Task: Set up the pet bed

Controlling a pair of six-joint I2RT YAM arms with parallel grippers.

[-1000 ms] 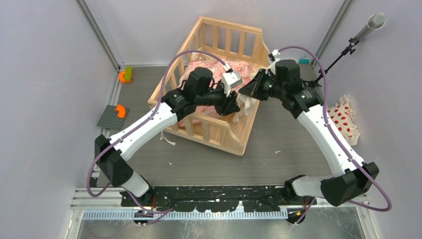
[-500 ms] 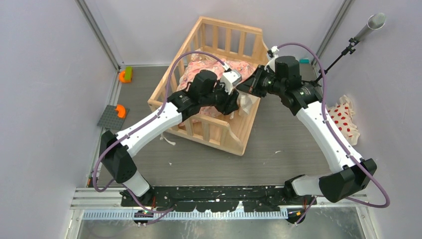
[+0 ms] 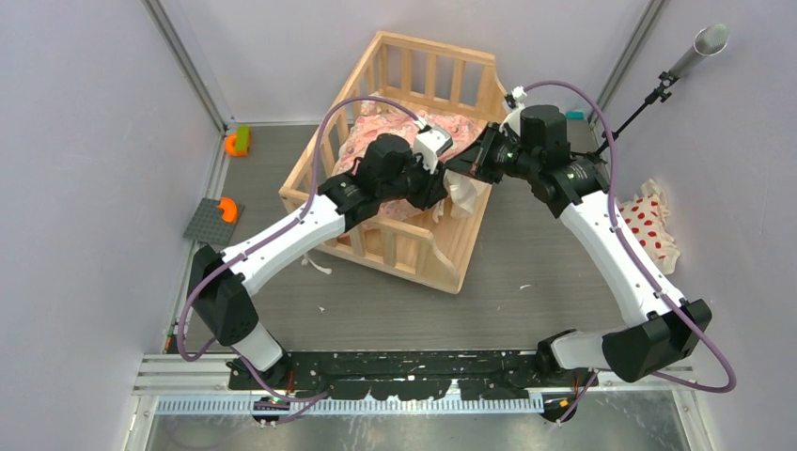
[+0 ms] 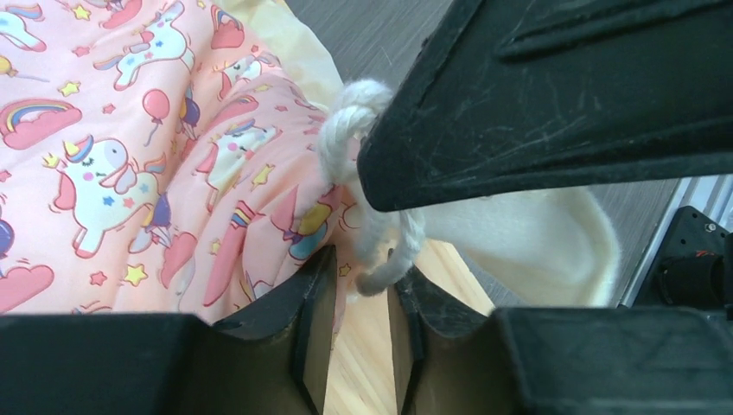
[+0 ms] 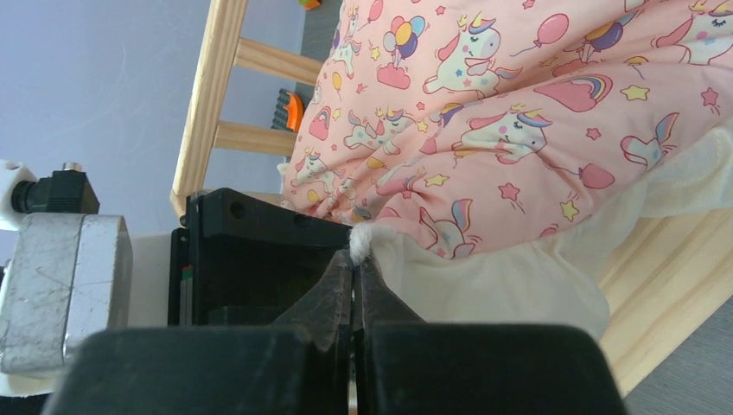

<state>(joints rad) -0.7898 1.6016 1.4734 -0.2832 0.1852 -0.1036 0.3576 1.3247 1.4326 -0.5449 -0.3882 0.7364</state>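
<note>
No legible text or labels

I list: pet bed [image 3: 451, 258], pale natural wood; cushion [image 4: 130, 130], pink, printed with unicorns, rainbows, balloons and stars, cream-edged, with a cream tie [image 4: 346, 125]; pillow [image 3: 655, 230] at right, white with red dots; table [image 3: 526, 310], grey; left arm [image 3: 282, 235] and right arm [image 3: 611, 249], white and black.

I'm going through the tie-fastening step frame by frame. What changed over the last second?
The left arm reached farther over the pet bed, bringing the left gripper, jaws apart, up to the cream tie. The right gripper shifted slightly left and stayed shut on that tie. The pet bed, the pink cushion and the dotted pillow kept their places.
</note>
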